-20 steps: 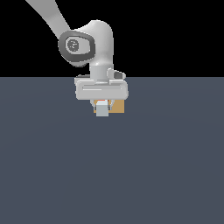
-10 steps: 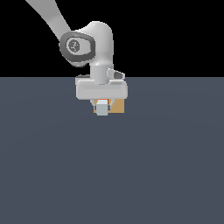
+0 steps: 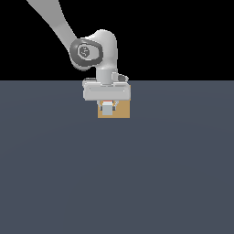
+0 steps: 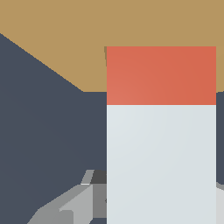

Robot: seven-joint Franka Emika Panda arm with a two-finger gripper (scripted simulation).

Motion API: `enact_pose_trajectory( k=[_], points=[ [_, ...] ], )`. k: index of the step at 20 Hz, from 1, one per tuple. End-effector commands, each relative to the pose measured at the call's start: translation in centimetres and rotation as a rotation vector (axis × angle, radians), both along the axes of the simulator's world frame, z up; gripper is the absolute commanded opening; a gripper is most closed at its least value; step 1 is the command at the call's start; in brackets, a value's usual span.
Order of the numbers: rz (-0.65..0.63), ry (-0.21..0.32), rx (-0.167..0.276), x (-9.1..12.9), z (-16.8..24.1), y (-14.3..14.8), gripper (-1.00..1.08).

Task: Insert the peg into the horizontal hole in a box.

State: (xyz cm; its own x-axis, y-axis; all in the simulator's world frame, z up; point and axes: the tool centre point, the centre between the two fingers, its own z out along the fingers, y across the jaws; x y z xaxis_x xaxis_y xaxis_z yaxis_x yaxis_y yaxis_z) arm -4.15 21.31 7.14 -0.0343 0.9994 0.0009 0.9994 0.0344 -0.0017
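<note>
Gripper (image 3: 107,109) around peg (image 4: 161,131) — at box (image 3: 123,109)

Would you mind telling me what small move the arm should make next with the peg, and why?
Probably a slow push straight ahead along the peg's axis. In the wrist view the peg has its orange-red end at the box face, and in the exterior view the gripper sits in front of the box's left part. The hole itself is hidden, so alignment is unconfirmed.

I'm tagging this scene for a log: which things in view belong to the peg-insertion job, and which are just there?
Job:
- orange-red and white square peg
- tan wood-coloured square box
- grey tool, shut on the peg

Just there:
- dark grey-blue floor; nothing else lying about
</note>
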Motion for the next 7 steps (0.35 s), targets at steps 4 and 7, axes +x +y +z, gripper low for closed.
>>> enact_pose_trajectory(
  k=[4, 7],
  points=[
    [-0.002, -0.004, 0.001, 0.14, 0.21, 2.11, -1.0],
    [-0.002, -0.005, 0.001, 0.23, 0.24, 2.22, -1.0]
  ],
)
